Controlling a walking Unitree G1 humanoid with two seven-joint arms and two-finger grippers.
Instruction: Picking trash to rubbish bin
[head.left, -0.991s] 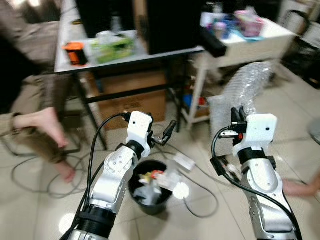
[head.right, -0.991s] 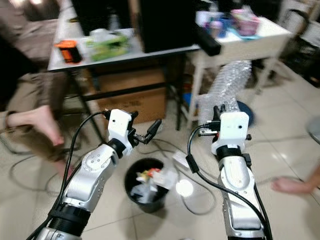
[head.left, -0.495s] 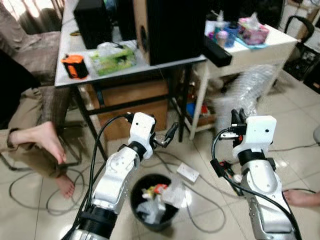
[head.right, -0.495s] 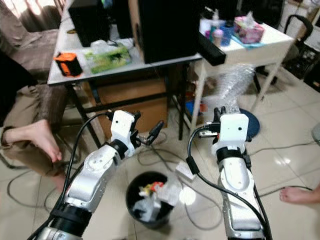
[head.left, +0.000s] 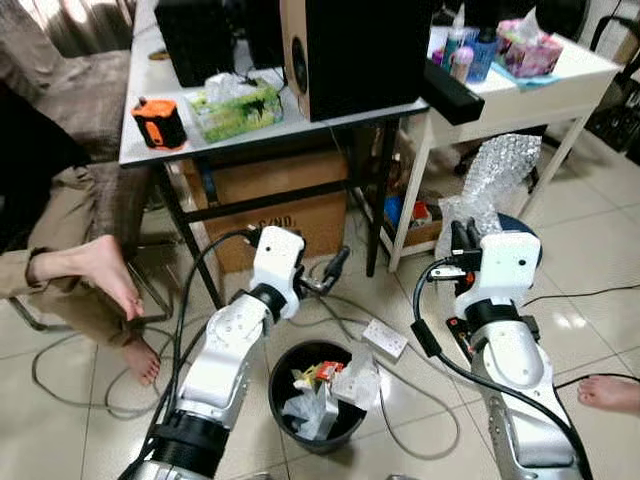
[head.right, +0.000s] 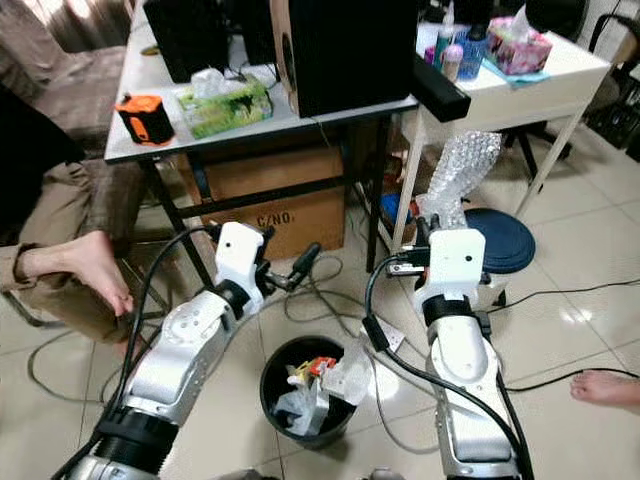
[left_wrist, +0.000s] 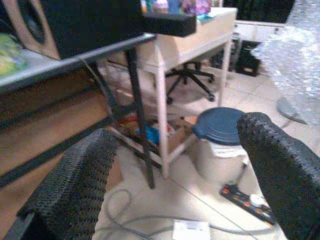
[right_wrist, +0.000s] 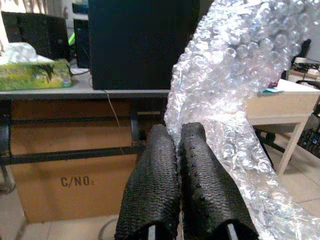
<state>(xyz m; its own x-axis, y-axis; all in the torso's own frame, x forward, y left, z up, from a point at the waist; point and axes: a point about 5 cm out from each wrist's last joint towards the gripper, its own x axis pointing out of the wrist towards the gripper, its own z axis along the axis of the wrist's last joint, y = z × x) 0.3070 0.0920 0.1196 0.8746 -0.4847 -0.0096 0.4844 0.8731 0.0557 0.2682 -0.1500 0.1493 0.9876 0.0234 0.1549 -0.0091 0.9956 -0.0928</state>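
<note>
A black rubbish bin (head.left: 281, 373) stands on the tiled floor between my arms, holding crumpled white plastic and coloured scraps. My right gripper (head.left: 462, 238) is raised to the right of the bin and is shut on a sheet of clear bubble wrap (head.left: 492, 188), which rises above the fingers (right_wrist: 152, 175) and trails down beside them (right_wrist: 235, 105). My left gripper (head.left: 335, 268) hangs above the bin's far rim, pointing right, open with nothing between its fingers (left_wrist: 75, 185).
A grey table (head.left: 150, 150) with a speaker, a tissue box and an orange tool stands behind, over a cardboard box (head.left: 270, 215). A white table (head.left: 560, 95) is at the right. Cables and a power strip (head.left: 385, 338) cross the floor. A person's feet (head.left: 95, 265) are at the left.
The whole picture has shifted and sharpened, so the camera moved. Both arms have moved a short way, and the right gripper still holds the bubble wrap.
</note>
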